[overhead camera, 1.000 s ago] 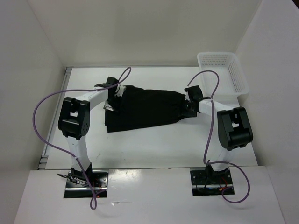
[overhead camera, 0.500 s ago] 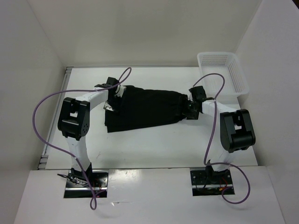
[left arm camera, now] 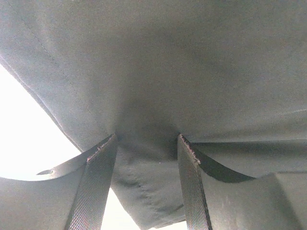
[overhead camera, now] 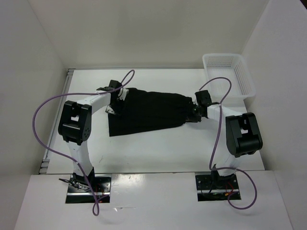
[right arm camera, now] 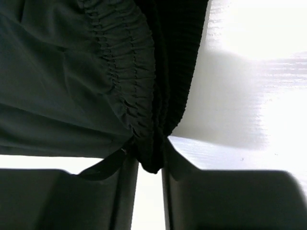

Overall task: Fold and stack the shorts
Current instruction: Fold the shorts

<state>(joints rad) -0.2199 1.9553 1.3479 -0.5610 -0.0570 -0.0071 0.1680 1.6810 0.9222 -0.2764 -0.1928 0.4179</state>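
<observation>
Top external view: black shorts lie spread across the white counter, between both arms.
Left gripper: jaws part-way apart, over the shorts' left end.
Right gripper: jaws pinching the gathered waistband at the right end.
Basket: white mesh, far right corner, apart from the shorts.

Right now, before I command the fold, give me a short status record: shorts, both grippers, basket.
garment: black fabric shorts, spread out over white table
left gripper: open over fabric of left end
right gripper: closed on gathered waistband
container: white mesh basket, far right corner, apart from shorts
</observation>
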